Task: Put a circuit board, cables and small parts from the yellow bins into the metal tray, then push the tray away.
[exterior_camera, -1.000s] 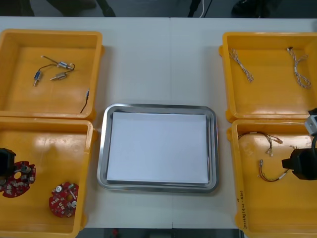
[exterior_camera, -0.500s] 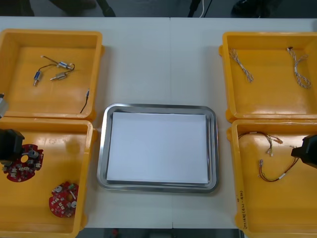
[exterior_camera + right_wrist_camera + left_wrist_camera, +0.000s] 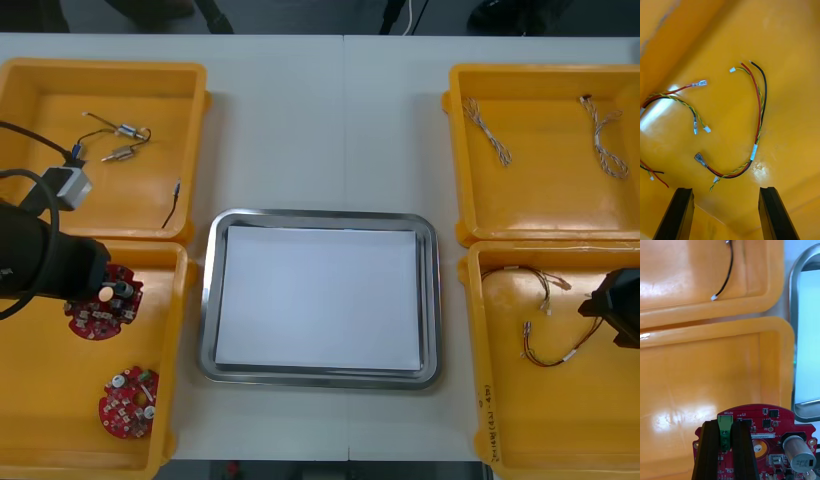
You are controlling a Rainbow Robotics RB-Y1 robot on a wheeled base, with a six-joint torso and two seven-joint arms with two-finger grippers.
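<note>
Left wrist view: my left gripper jaws pinch the round red circuit board at its edge, over the glossy yellow bin. My right gripper jaws stand wide apart above a twisted red-yellow cable.

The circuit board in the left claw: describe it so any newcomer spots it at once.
Find the yellow bin nearest the robot on its left; it holds two round red circuit boards. The gripped board is nearer the bin's far wall. The loose board lies free; this one's green connector is pinched in the left claw.
</note>
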